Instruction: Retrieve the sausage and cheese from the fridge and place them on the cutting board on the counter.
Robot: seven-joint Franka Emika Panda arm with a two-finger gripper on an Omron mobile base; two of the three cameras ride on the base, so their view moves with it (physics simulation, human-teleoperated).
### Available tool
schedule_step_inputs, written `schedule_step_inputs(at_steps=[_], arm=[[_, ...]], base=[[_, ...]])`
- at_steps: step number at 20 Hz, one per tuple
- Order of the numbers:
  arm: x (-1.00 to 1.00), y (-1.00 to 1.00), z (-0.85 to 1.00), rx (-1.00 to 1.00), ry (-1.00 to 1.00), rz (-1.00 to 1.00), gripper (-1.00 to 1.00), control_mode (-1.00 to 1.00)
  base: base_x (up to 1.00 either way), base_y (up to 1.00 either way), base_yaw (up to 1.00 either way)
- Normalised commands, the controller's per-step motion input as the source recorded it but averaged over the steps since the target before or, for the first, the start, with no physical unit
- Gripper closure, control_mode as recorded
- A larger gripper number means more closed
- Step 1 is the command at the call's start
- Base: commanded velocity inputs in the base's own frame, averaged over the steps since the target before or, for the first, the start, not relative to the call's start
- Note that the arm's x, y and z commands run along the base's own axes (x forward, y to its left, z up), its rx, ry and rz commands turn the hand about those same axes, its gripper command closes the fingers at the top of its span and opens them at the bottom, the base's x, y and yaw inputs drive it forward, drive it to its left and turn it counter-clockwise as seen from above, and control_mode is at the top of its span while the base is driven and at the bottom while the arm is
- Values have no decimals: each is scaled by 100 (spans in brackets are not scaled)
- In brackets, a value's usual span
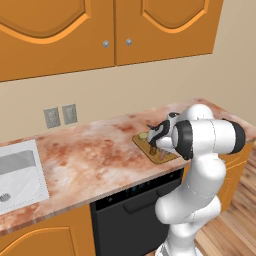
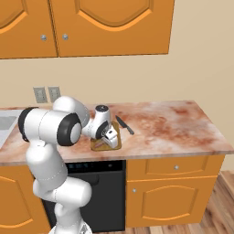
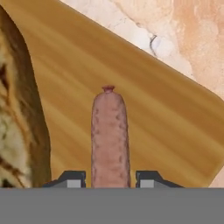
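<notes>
Sink [image 1: 15,175] way over on the left, set into the counter [image 1: 90,155], with two wall outlets [image 1: 60,116] behind it and the orange upper cabinets [image 1: 60,35] hanging overhead. Moving along, bare marbled stone, and a black dishwasher [image 1: 130,210] under the worktop edge. Now the action: the cutting board [image 3: 175,131] lies near the front of the counter, and the white arm bends right down over it, its big elbow blocking much of the board from the left base view. At the board's left end sits the cheese [image 1: 143,135], a pale chunk just beside the hand. The sausage [image 3: 109,135] lies flat on the wood, pointing straight away from the gripper [image 3: 110,179]. Its near end sits between the two finger tips, and a thin sliver of board shows on either side, so the jaws are let go, slightly parted, not pinching it. Further right, a dark-handled knife [image 2: 124,124] rests on the stone just off the board's far corner.
</notes>
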Motion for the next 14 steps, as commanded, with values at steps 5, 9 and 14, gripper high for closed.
schedule_step_inputs(at_steps=[5, 9, 14], arm=[[0, -2, 1, 1, 0, -1, -100, -100], [0, -2, 8, 2, 0, 0, -100, -100], [-1, 0, 40, 3, 0, -1, -100, -100]], base=[[0, 0, 0], [0, 0, 0], [0, 0, 0]])
